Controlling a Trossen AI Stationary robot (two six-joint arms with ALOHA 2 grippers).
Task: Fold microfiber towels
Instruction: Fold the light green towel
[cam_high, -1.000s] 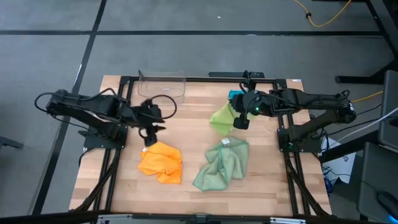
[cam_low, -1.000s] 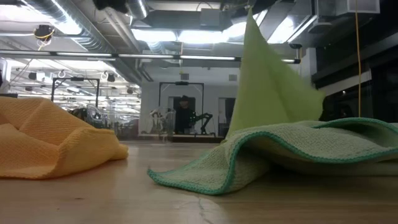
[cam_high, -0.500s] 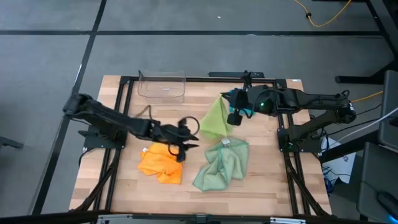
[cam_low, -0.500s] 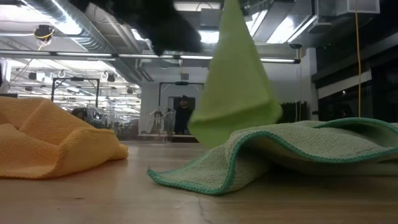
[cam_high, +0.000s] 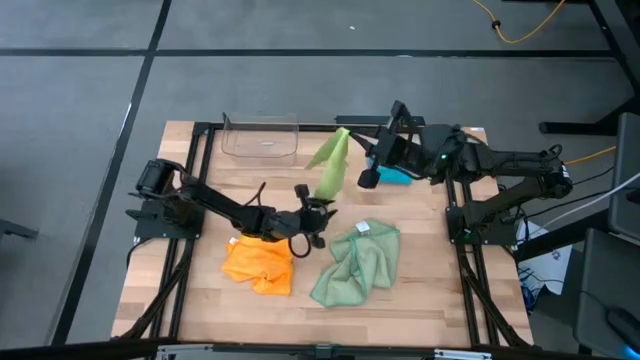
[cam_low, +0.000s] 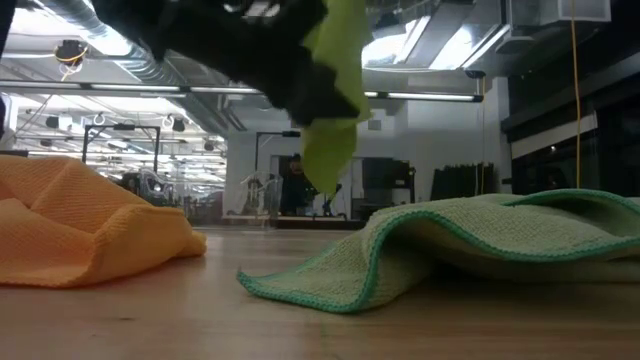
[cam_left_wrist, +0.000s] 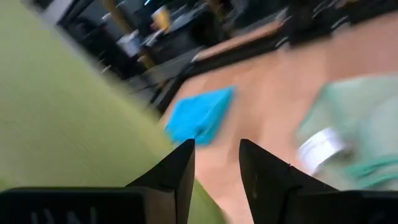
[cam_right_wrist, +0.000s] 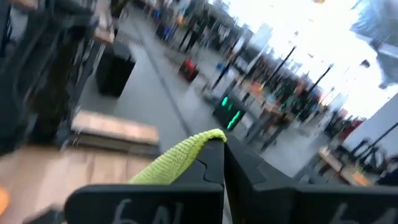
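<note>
We see the lime green towel (cam_high: 329, 170) hanging in the air above the middle of the table (cam_high: 200, 300), pinched at its top corner by the right gripper (cam_high: 345, 133), whose fingers are clamped shut on the cloth. The left gripper (cam_high: 318, 212) sits just beside the towel's lower edge with its fingers narrowly parted, and it seems to touch nothing, though the blur leaves us unsure. The orange towel (cam_high: 259, 262) and pale sage towel (cam_high: 358, 262) lie crumpled on the near half, the teal towel (cam_high: 396, 176) lies under the right arm, and a clear bin (cam_high: 260, 138) stands at the far edge.
</note>
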